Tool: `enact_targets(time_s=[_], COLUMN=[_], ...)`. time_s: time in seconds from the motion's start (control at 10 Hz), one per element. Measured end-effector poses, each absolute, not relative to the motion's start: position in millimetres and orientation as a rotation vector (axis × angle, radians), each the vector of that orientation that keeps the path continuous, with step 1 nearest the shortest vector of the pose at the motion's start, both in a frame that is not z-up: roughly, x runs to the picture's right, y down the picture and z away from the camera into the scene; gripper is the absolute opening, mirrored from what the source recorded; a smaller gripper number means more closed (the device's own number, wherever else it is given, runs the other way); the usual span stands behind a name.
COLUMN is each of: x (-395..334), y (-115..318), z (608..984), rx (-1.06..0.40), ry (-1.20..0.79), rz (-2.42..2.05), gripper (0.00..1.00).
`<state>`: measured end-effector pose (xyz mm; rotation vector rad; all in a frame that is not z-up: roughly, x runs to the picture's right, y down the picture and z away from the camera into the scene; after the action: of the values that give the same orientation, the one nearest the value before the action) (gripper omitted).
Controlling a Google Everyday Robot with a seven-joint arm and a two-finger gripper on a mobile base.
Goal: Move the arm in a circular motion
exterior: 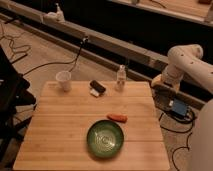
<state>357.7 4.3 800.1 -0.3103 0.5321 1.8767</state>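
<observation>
Currently the arm (186,62) stands at 3 o'clock of the table (60,130), with the gripper (159,81) spread and empty near the table's far right corner. Judged step: circle start. Next sweep must clear the bottle (120,77).

Green bowl (105,138) at lower middle of the table (55,125); orange thing (117,117) just above it; cup (63,80), dark box (97,87) and bottle (120,77) along the upper edge.
</observation>
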Motion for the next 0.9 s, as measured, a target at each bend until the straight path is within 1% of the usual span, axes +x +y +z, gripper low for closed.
enact_targets(time_s=[0.4, 0.5, 0.6, 0.8, 0.9], x=[357.7, 357.7, 357.7, 357.7, 357.6], y=[4.3, 4.3, 4.3, 4.3, 4.3], z=[800.1, 800.1, 800.1, 800.1, 800.1], rx=[-0.310, -0.310, -0.310, -0.310, -0.310], ry=[0.532, 0.532, 0.532, 0.532, 0.532], rz=[1.877, 1.877, 1.877, 1.877, 1.877], gripper=[0.80, 0.76, 0.71, 0.47, 0.37])
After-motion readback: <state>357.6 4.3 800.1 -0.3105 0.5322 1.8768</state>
